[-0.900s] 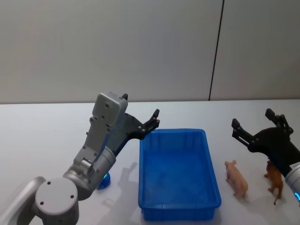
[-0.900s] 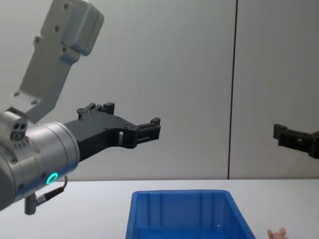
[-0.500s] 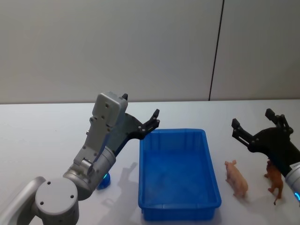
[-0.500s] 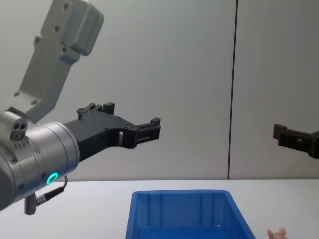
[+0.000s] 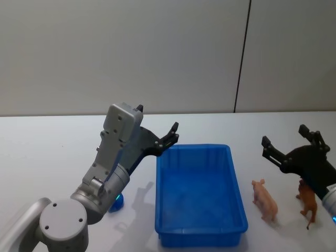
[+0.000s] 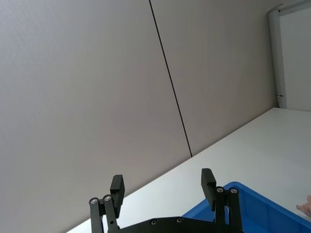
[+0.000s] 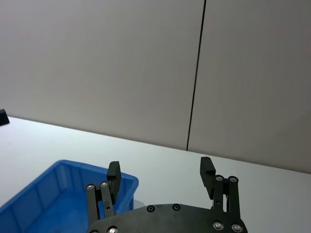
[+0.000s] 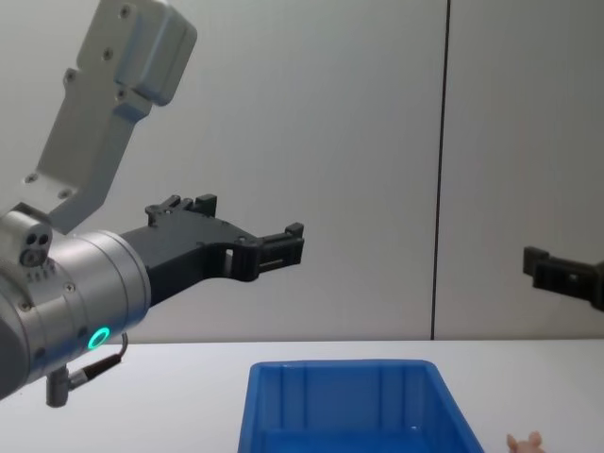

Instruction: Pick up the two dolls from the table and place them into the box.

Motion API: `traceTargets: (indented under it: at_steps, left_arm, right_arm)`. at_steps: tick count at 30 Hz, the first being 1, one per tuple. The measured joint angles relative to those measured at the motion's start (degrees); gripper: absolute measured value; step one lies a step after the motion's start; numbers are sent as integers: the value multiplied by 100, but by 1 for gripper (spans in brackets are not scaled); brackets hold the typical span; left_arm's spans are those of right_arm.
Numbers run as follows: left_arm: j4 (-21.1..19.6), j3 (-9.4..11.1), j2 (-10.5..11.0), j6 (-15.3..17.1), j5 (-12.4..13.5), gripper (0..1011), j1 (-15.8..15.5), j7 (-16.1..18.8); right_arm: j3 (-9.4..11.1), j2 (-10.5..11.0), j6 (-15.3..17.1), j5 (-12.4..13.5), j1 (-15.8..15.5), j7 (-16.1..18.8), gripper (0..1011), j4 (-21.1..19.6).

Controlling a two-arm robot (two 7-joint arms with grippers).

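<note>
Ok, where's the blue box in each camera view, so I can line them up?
Head view: the blue box low centre, between the left gripper and the pink doll.
Chest view: the box along the bottom edge, centre, seen side-on.
Left wrist view: a corner of the box, just beyond the left gripper.
Right wrist view: one end, past the right gripper.
Shared landmark: the dark vertical wall seam behind the table.

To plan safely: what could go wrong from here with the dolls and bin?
1. The pink pig doll and the brown doll stand close together; the open right gripper might knock one over taking the other.
2. The pig stands near the right wall of the blue bin; a finger could hit it.
3. The open left gripper hovers by the bin's far left corner and may crowd the drop.
</note>
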Motion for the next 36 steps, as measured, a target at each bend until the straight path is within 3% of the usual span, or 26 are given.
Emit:
traceTargets:
  at_steps: [23,36]
  left_arm:
    - [0,0,0,0,0,1001,0,0]
    - [0,0,0,0,0,1001,0,0]
  right_arm:
    - [325,492,666,-29,-74,428,1003,358]
    - [406,597,1169,92,-45,668,1003,664]
